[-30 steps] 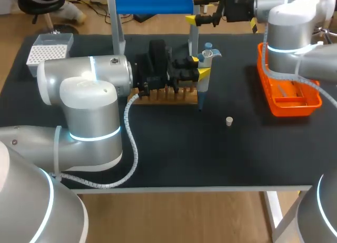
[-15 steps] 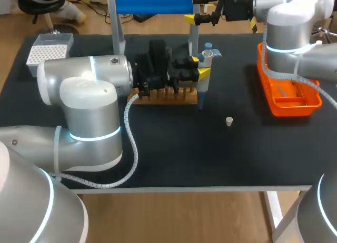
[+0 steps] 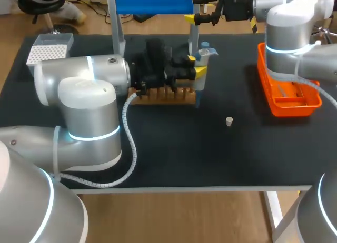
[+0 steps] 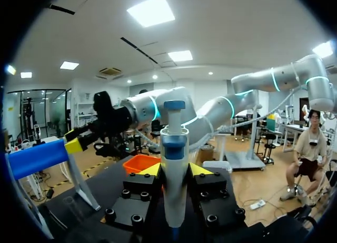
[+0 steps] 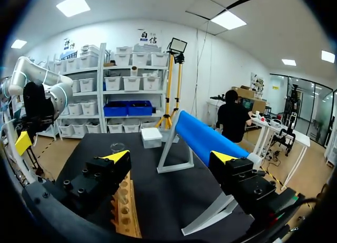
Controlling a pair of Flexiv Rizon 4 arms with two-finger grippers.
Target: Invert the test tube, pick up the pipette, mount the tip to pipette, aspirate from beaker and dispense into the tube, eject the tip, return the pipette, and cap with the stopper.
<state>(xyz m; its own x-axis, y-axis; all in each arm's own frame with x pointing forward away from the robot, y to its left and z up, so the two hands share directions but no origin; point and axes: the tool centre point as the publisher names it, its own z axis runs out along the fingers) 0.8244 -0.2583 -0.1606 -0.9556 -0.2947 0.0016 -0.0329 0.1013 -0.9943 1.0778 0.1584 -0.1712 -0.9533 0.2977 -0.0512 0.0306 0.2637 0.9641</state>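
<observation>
Pipette (image 4: 174,164) stands straight up by the wooden rack (image 3: 163,94), with the left hand (image 3: 198,64) squeezing it from both sides. The right hand (image 5: 171,158) is open and holds nothing. I think a tip comes next: carry it upright to the tip box (image 3: 48,52), then push straight down.

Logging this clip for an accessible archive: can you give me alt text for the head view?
The left gripper holds a pipette upright at the end of a wooden rack on a black table. The right gripper hangs open at the far edge by a blue bar; a small white stopper lies nearer, an orange tray at right.
</observation>
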